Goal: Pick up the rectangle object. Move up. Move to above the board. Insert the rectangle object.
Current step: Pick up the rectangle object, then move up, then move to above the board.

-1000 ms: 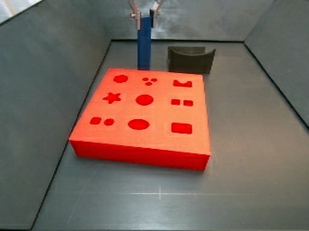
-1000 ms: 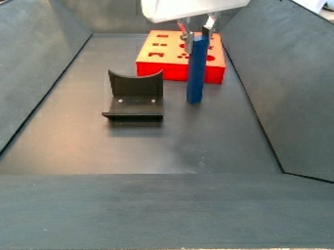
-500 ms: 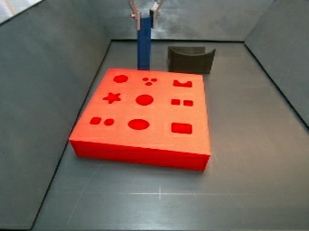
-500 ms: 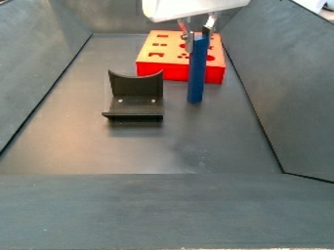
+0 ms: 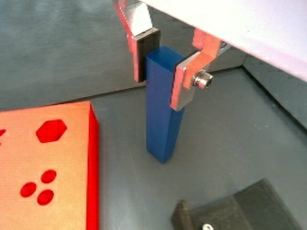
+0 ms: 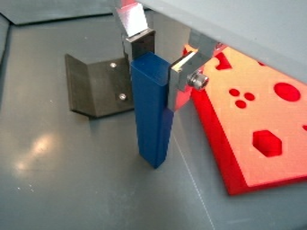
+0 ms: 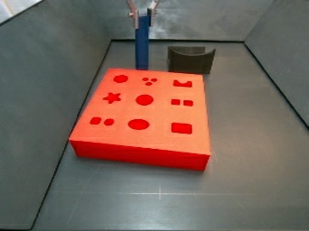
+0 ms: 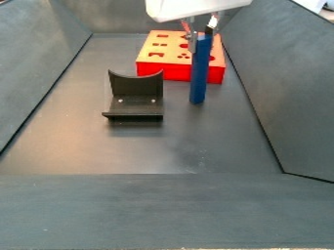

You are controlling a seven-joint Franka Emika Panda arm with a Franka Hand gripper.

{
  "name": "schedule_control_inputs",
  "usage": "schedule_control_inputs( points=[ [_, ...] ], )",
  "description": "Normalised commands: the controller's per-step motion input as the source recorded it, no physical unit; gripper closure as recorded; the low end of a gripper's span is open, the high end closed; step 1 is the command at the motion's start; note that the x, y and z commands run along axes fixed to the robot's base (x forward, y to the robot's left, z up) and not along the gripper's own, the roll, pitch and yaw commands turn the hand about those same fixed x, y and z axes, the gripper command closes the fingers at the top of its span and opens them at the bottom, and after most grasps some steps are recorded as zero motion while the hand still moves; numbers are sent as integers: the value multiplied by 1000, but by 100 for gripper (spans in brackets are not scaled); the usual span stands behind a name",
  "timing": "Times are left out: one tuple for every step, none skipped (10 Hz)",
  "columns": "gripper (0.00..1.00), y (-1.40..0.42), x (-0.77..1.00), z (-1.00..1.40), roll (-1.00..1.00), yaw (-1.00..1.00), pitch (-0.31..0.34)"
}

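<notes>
While the gripper (image 5: 166,61) clamps the upright rectangle object (image 5: 164,108) near its top, just off the board's (image 7: 145,113) far edge beside the fixture (image 7: 191,59), the lift has yet to start; next it must travel over the rectangular cut-out.

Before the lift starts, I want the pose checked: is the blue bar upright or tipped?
Upright. The blue bar stands vertical in both side views, its top clamped between the gripper fingers, beside the board.
</notes>
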Motion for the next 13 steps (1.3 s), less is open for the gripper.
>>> schedule_control_inputs(
  points=[
    [100,0,0,0,0,0,0],
    [100,0,0,833,0,0,0],
    [100,-91,-6,822,-12,-22,6],
    [100,-75,-22,723,-18,-14,20],
    [100,-37,-9,519,-29,2,29],
    [100,-31,-2,406,-35,5,38],
    [100,-22,8,174,-48,9,60],
    [100,-256,311,1000,-152,143,-76],
    [100,-250,298,1000,-141,134,-49],
    [100,-231,270,1000,-115,118,-13],
    [100,-197,228,1000,-101,79,23],
    [100,-174,198,1000,-90,57,42],
    [100,-153,172,1000,-75,42,59]
  ],
)
